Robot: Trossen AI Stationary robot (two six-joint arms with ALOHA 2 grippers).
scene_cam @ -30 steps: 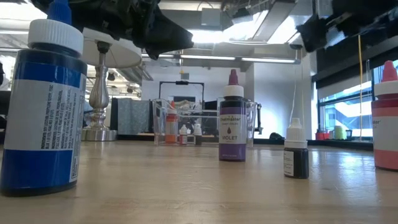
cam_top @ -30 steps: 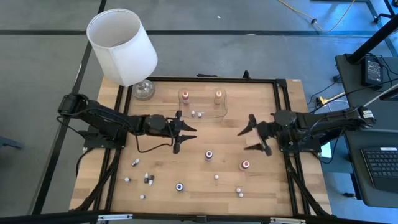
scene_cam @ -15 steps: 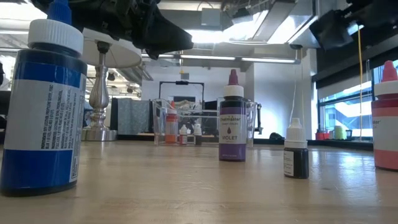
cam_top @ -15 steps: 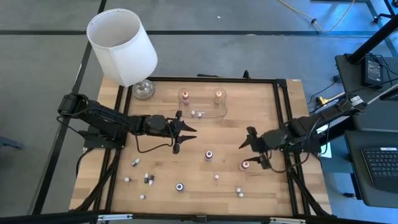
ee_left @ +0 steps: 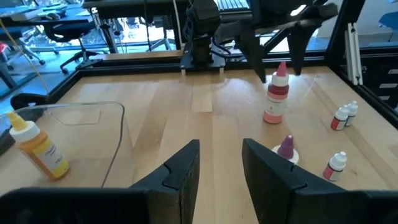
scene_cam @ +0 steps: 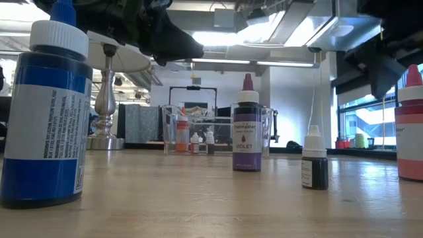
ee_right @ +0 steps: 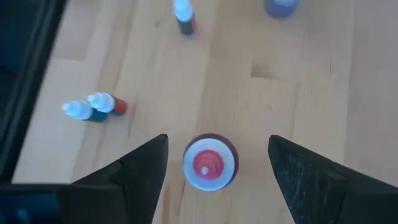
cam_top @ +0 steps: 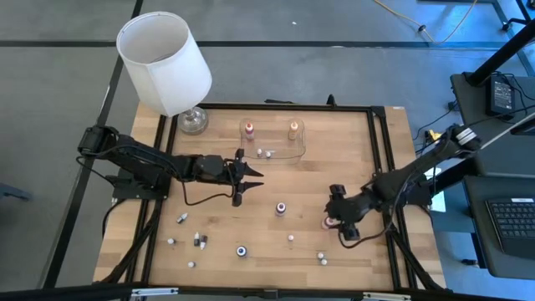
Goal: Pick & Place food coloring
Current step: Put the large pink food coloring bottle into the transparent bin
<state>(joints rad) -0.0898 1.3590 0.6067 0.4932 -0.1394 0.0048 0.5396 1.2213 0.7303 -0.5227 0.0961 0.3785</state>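
Now the right gripper (cam_top: 338,219) is poised directly over the red food coloring bottle (cam_top: 329,221) at the right side of the table (cam_top: 334,150), fingers spread wide. From the right wrist view the red bottle's white cap sits squarely between the 2 dark fingers (ee_right: 144,171), with a clear gap on either side, so nothing is gripped.

Over to the left gripper (cam_top: 242,177), hovering near the middle of the table with its fingers parted and nothing between them. It waits just in front of the clear plastic tray (cam_top: 299,149).

That tray stands at the back of the table, and it already has contents: a reddish bottle (cam_top: 249,128) stands at its left end, an orange bottle (cam_top: 293,128) at its right end, and 2 tiny whitish bottles (cam_top: 265,153) sit close together near its front wall. The low view shows the same group through the clear walls, behind the violet bottle (scene_cam: 246,125).

On the open wood, the violet bottle stands upright near the table's centre, well apart from the tray. The blue bottle (cam_top: 242,250) stands nearer the front edge, looming large in the low view. Several small white-tipped bottles (cam_top: 321,257) are scattered along the front, some at the left, some at the right, a pair of them standing upright in the right wrist view.

The white-shaded lamp (cam_top: 165,60) stands at the back left corner.
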